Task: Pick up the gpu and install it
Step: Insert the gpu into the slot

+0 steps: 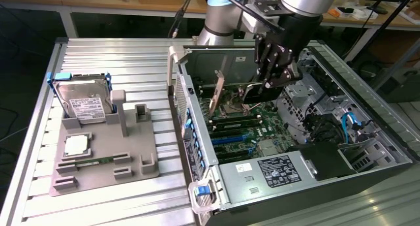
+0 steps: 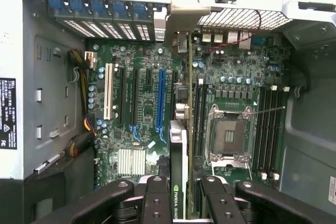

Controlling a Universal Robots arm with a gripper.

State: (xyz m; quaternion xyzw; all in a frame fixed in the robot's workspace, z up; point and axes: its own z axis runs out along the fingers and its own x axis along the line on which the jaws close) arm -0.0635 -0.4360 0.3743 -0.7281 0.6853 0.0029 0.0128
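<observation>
One tool, black, with linked fingers, stood inside an open computer case. The fingers pressed in from both sides on the gpu, pinching it along its upper edge. The gpu was a thin dark card held on edge. It ran away from the tool toward the vented rear slot covers, with its metal bracket at that far end and a green-and-black label between the fingers. Whether its lower edge sat in a slot could not be told. One green motherboard lay directly beneath the tool. One long blue slot lay just beside the card. One empty processor socket with a metal frame lay on the card's other side. One white slot lay beyond the blue one, farther from the tool. One grey fixture tray sat on the ribbed metal worktop, outside the case and well apart from the tool. It carried one hard drive standing upright in a blue frame, one square chip and one green memory stick lying flat.
</observation>
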